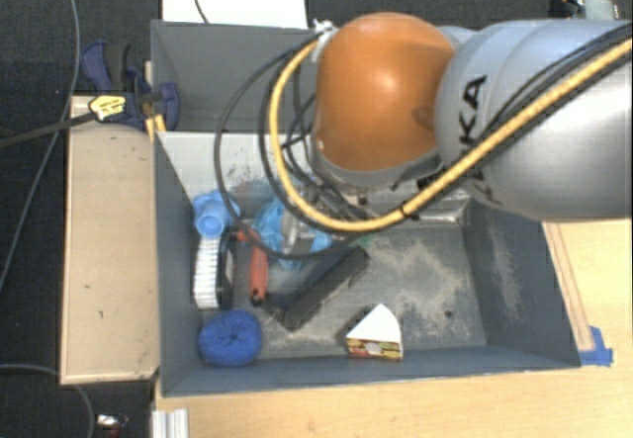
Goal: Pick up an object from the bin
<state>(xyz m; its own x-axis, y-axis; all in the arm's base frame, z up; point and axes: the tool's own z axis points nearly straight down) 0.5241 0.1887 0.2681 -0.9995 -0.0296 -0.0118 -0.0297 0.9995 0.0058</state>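
Note:
My gripper shows as a grey body under the arm's orange cover, over the middle left of the bin. Right below it lies a crumpled light-blue thing, partly hidden by cables. A black oblong bar lies slantwise just in front of it. A red-handled tool lies to the left of the bar.
Along the left wall lie a white brush and a blue bottle-like piece. A blue fuzzy ball sits in the front left corner. A white wedge-shaped box rests near the front wall. The arm covers the bin's back right part.

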